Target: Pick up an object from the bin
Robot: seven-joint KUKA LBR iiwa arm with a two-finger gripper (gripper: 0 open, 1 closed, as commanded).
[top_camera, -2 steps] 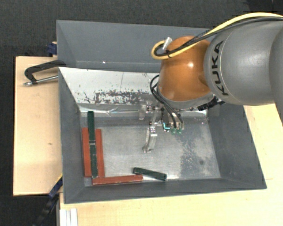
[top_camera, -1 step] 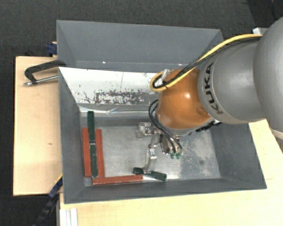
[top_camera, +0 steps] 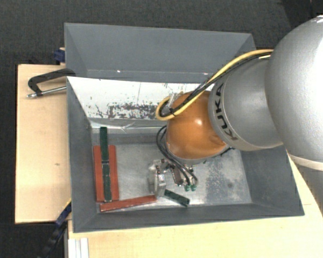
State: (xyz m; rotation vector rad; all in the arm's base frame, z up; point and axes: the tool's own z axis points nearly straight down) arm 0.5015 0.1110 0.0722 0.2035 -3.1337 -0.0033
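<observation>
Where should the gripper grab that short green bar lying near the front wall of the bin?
Probably mid-length on the short green bar, across its narrow width, coming straight down. It lies flat and slanted on the bin floor, with its long sides bare; one end is close to the red strip.

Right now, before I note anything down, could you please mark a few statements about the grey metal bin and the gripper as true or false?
1. A long dark green strip lies along the pair of red flat bars at the left of the grey metal bin. True.
2. The gripper is above that pair of red bars. False: it is over the middle of the floor, towards the near wall.
3. A single red flat bar lies along the near wall. True.
4. The short dark green block lies in the far left corner. False: it lies by the near wall, just right of the single red bar's end, beside the gripper.
</observation>
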